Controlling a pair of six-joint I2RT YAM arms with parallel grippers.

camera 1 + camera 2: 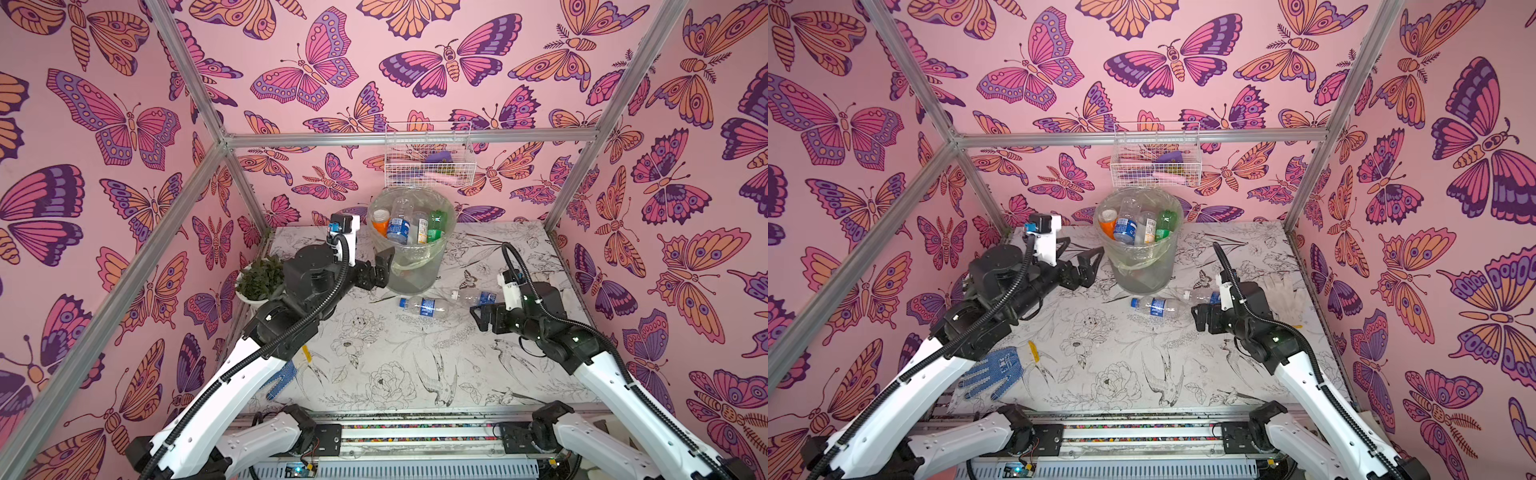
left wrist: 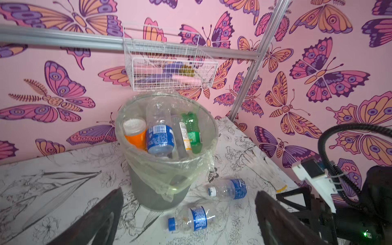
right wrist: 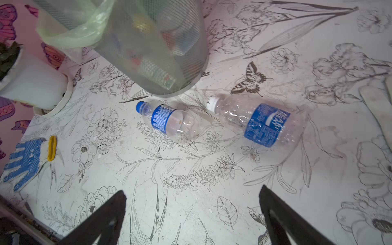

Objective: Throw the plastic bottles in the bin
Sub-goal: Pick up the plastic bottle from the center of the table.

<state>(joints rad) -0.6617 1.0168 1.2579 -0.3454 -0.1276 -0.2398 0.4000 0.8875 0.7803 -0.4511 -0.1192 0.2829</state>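
Loose plastic bottles, blue-capped bottle (image 3: 167,121) and white-capped bottle (image 3: 258,123), lay on the table at the bin's (image 1: 415,270) six and five o'clock; left gripper (image 2: 188,192) and right gripper (image 3: 192,191) stood spread, empty; the right would best straddle the white-capped bottle's label crosswise.

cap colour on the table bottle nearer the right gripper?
White cap on the blue-labelled bottle; clearest in the right wrist view.

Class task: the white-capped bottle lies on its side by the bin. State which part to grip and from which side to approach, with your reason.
Probably best: grip the white-capped bottle across its blue-labelled body, from above with the open right gripper, jaws straddling the long axis. It lies flat; the neck tapers, and the blue-capped bottle crowds the cap end.
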